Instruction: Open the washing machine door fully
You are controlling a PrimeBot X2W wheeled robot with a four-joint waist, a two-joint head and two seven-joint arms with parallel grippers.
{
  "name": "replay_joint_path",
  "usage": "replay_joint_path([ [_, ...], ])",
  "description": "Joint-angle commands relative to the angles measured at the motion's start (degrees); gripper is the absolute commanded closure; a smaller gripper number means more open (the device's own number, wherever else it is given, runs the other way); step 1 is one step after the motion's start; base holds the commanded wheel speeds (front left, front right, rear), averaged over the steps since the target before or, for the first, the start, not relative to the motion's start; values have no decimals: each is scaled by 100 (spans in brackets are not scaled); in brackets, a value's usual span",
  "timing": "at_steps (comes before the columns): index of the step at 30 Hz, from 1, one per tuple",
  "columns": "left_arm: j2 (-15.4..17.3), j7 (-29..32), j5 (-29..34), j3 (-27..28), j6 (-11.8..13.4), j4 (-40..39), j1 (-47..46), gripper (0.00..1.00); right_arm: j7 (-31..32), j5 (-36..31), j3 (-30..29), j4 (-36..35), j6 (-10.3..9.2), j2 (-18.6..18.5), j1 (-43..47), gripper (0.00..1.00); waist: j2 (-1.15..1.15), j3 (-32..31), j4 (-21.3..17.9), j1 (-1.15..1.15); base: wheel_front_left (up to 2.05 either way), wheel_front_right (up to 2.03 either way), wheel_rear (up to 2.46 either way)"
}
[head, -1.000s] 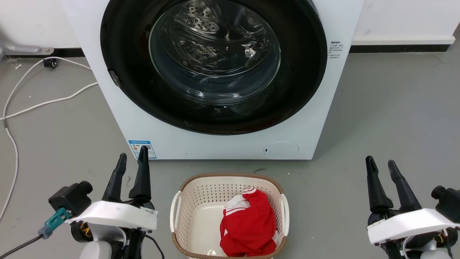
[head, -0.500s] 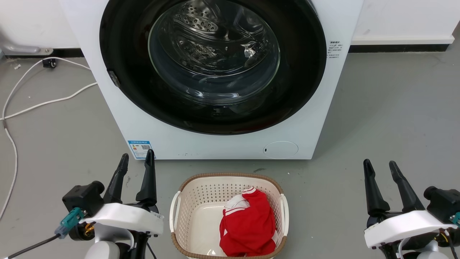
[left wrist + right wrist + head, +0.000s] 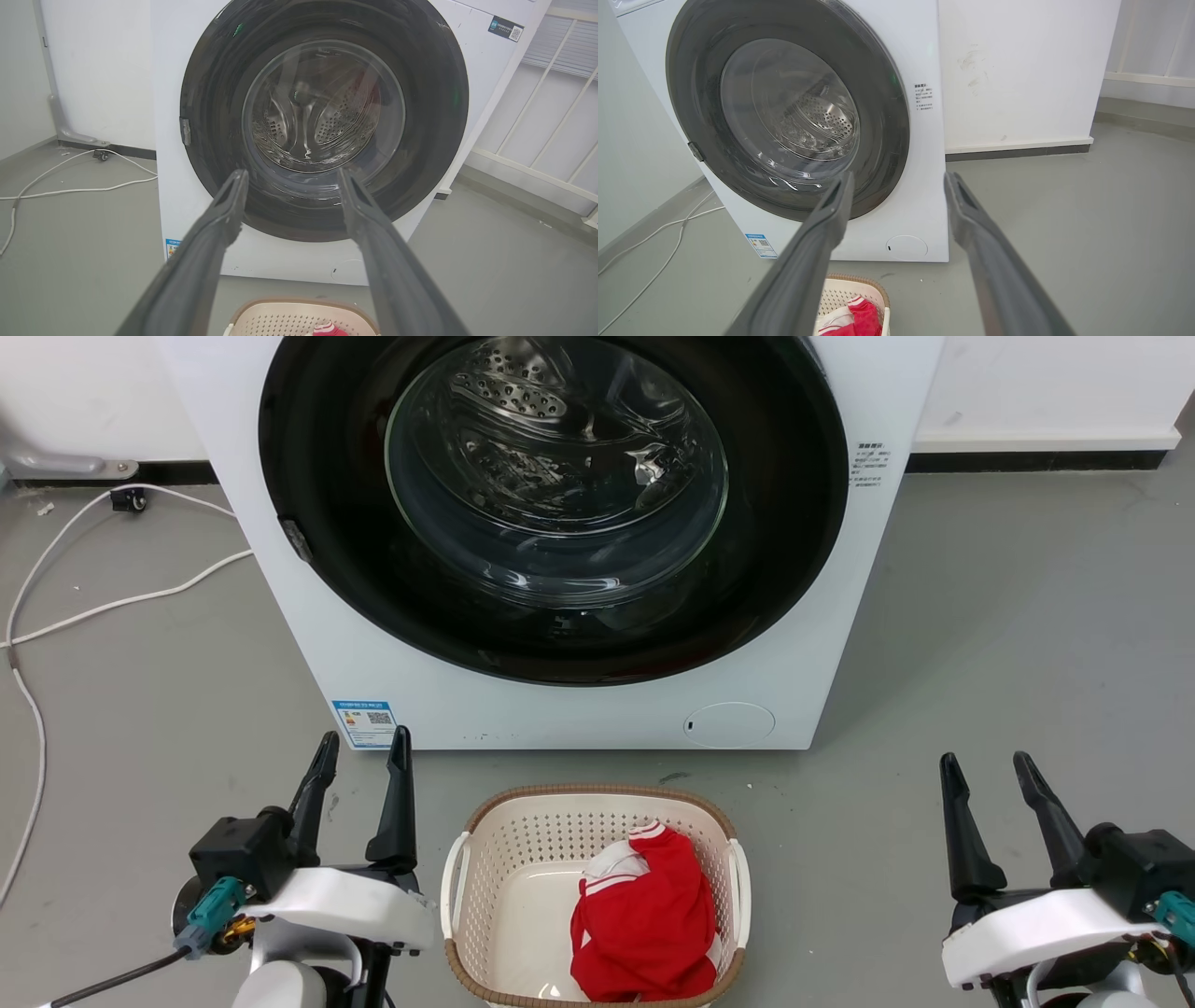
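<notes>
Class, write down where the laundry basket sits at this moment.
In the head view, the laundry basket stands on the floor at bottom centre, just before the washing machine, between the left gripper and the right gripper.

- Head view looks steeply down, close, at the washing machine [image 3: 373, 681] front and laundry basket [image 3: 523, 845].
- Both wrist views look forward from low down, sharing the door [image 3: 322, 116].

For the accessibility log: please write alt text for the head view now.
A white washing machine stands with its round black-rimmed door shut. On the grey floor before it, a cream basket holds a red garment, flanked by the open left gripper and open right gripper, both empty.
</notes>
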Motion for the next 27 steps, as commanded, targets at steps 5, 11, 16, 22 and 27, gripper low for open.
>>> replay_joint_path([
  [5,44,-109,322,-12,48,-24,-120,0,-52,-284,6,-88,-2,21,5,0,0,7,4,0,0,0,0],
  [11,47,-174,573,-7,56,-18,-120,0,-96,-508,13,-107,-2,28,36,0,0,11,3,0,0,0,0],
  [16,31,-230,768,-7,45,-3,-118,0,-130,-658,13,-118,-2,33,53,0,0,12,2,0,0,0,0],
  [22,5,-302,1010,-13,53,-11,-95,0,-161,-847,28,-107,-2,39,75,0,0,14,1,0,0,0,0],
  [27,-32,-352,1144,16,36,1,-73,0,-192,-1001,28,-112,-2,44,85,0,0,23,1,0,0,0,0],
])
